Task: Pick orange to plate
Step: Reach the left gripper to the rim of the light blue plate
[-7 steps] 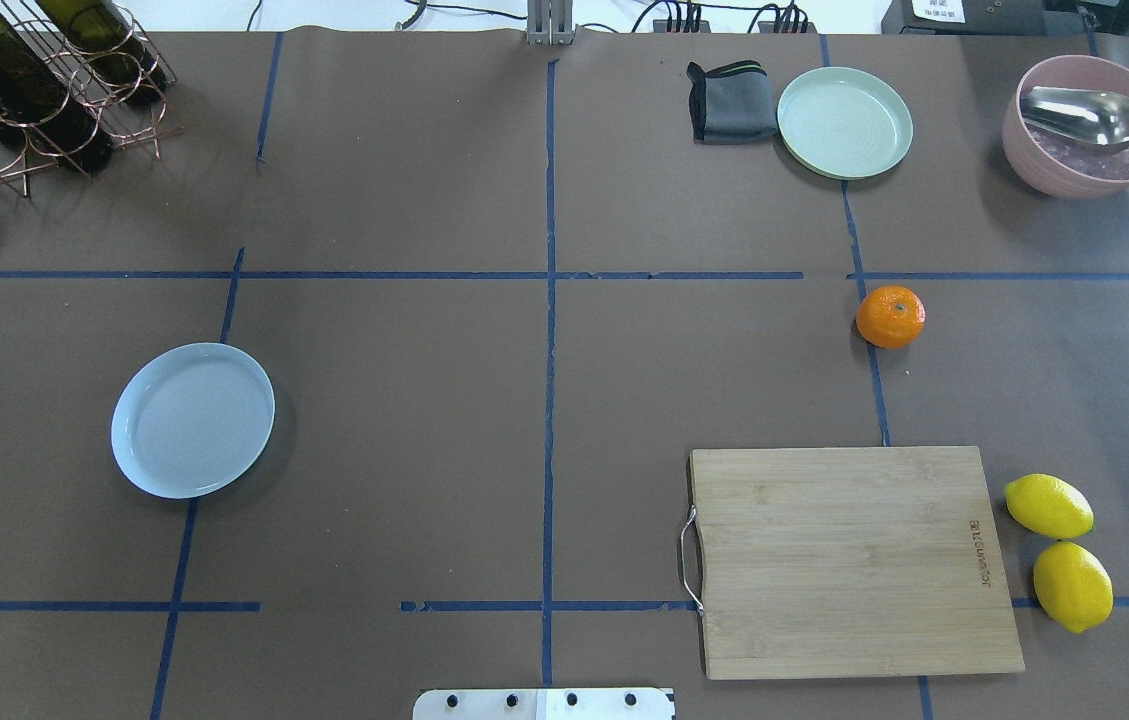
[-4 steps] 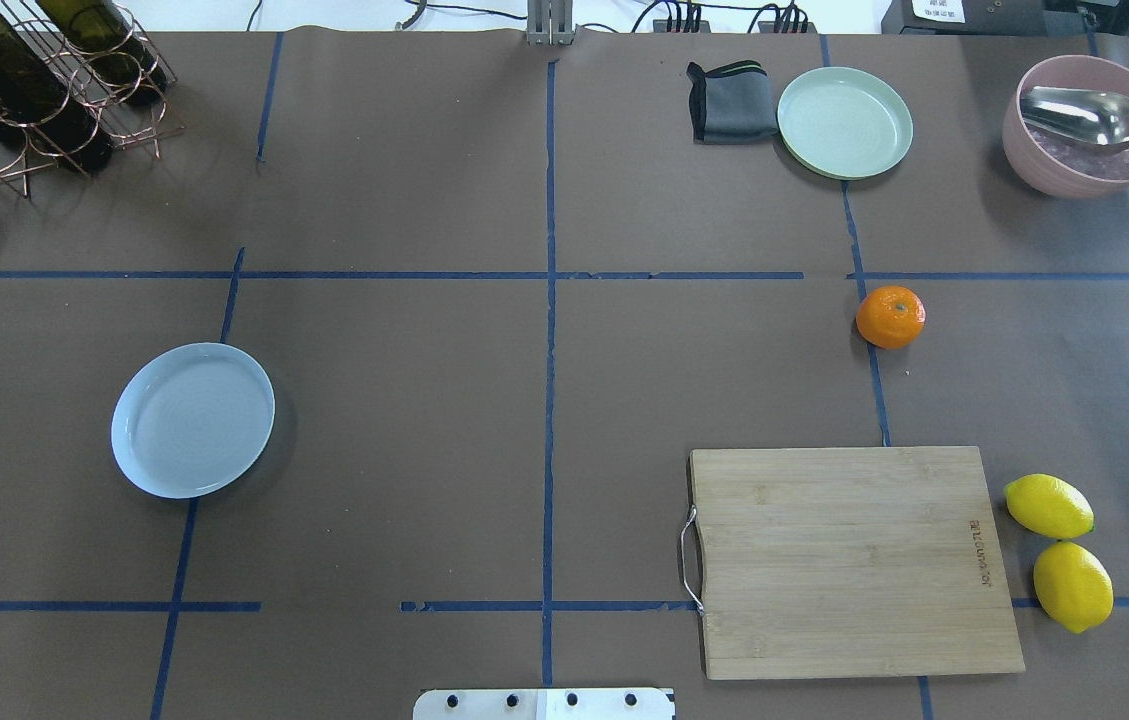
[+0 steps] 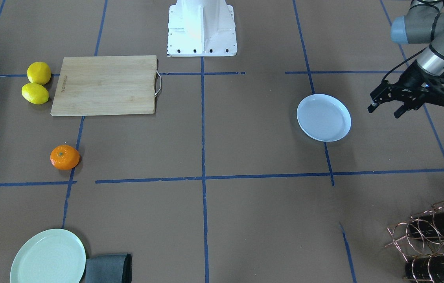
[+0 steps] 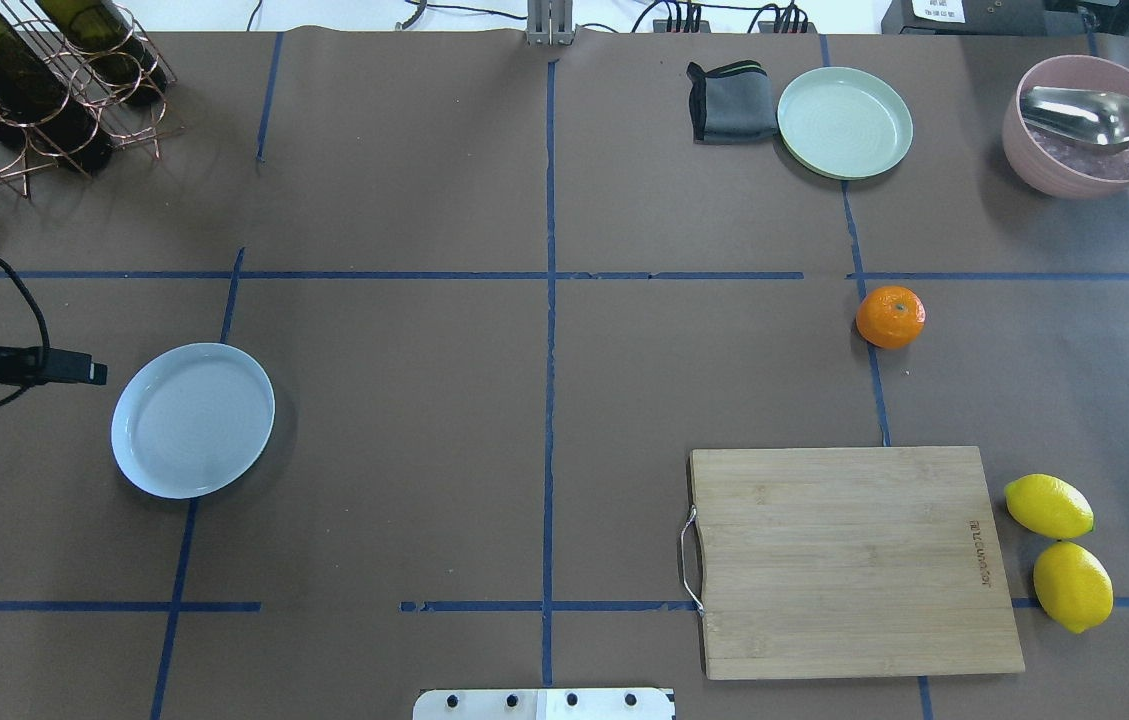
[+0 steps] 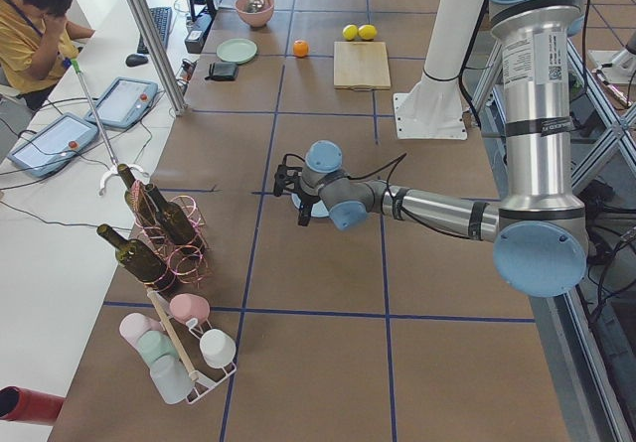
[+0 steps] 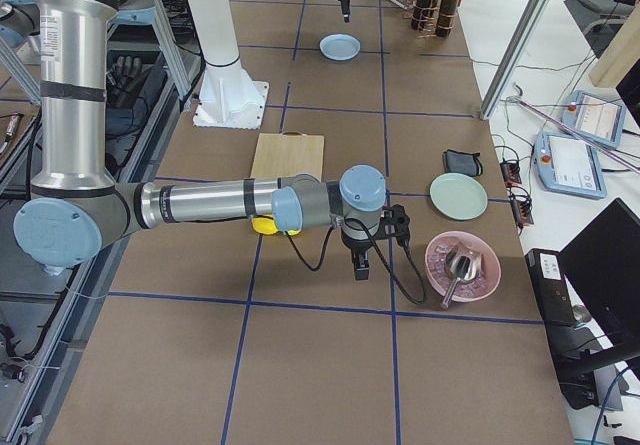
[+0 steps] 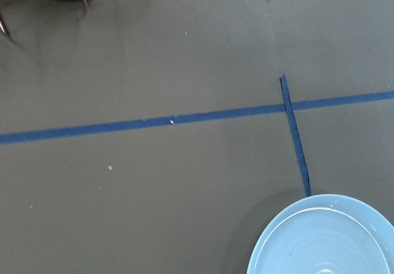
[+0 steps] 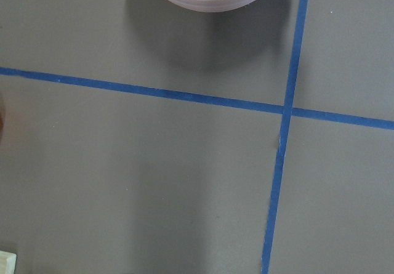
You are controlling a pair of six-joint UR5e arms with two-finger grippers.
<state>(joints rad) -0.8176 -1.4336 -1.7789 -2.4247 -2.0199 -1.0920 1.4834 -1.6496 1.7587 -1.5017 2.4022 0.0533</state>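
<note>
The orange (image 4: 890, 316) lies alone on the brown table, right of centre and beyond the cutting board; it is also in the front view (image 3: 65, 157). On the table's left half sits the white, faintly bluish plate (image 4: 192, 420), with nothing on it. My left gripper (image 4: 89, 373) hovers just left of the plate. In the front view this gripper (image 3: 384, 112) is open and holds nothing. The left wrist view has the plate (image 7: 326, 237) at bottom right. My right gripper (image 6: 360, 263) shows only in the right side view, near the pink bowl; it is open.
A bamboo cutting board (image 4: 854, 560) lies at the near right with two lemons (image 4: 1049, 505) beside it. At the back right are a pale green plate (image 4: 844, 122), a grey cloth (image 4: 724, 102) and a pink bowl with a spoon (image 4: 1084, 125). A bottle rack (image 4: 34, 80) stands back left.
My left arm has come in from the overhead view's left edge and now hangs beside the plate. The orange and the plate have not moved.
</note>
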